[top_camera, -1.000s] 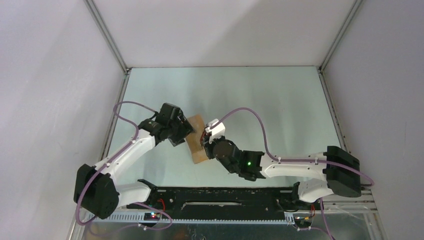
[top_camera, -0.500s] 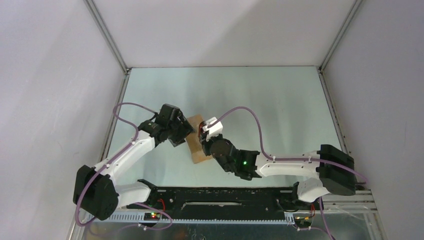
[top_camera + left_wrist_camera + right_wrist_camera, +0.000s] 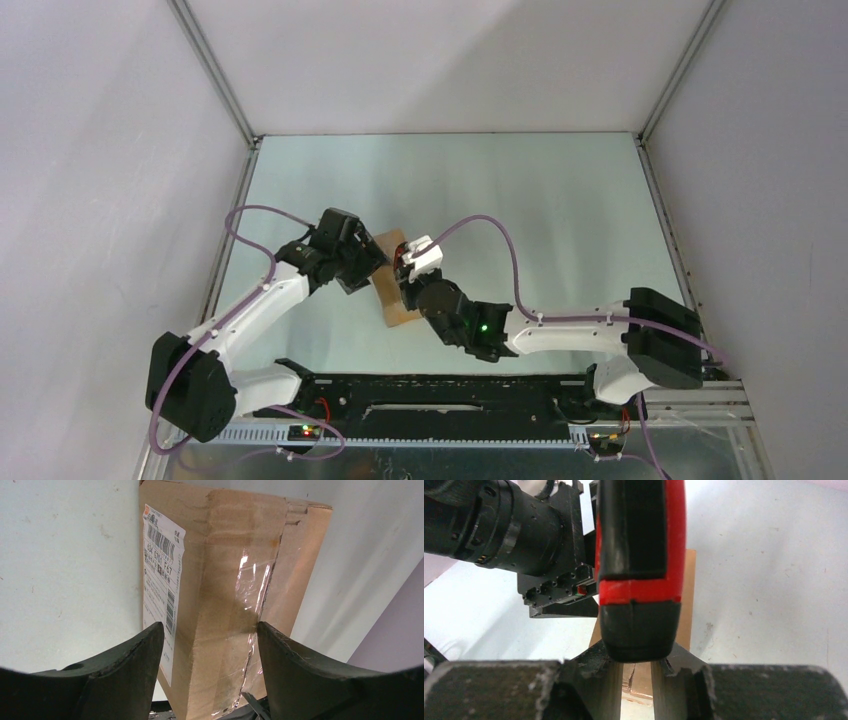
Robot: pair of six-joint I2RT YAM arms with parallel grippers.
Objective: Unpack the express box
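step: you're at the tape-cutting stage, judging by the layout; box (image 3: 393,290) sealed, clear tape unbroken along the seam in the left wrist view.
box: one, brown carton, on the bench (image 3: 520,200) between the two arms, left of centre. White label (image 3: 160,580) on one side.
left end effector (image 3: 210,645): fingers apart, straddling the box's near end. One finger is at the label side, the other at the taped side. Can't tell if they actually touch the card.
right end effector (image 3: 636,672): clamped on the knife (image 3: 639,570), red and black, body pointing away from the wrist toward the box. Blade tip visible in the left wrist view.
knife position: over the box, close to the left wrist housing. Contact with the tape can't be told.
next move: you likely need the left fingers to brace the box, then bring the blade onto the tape seam and draw along it. Keep it shallow and clear of the left fingers.
risk: arms are very close; box may slide if not braced.
counts: box 1, knife 1, label 1, arms 2.
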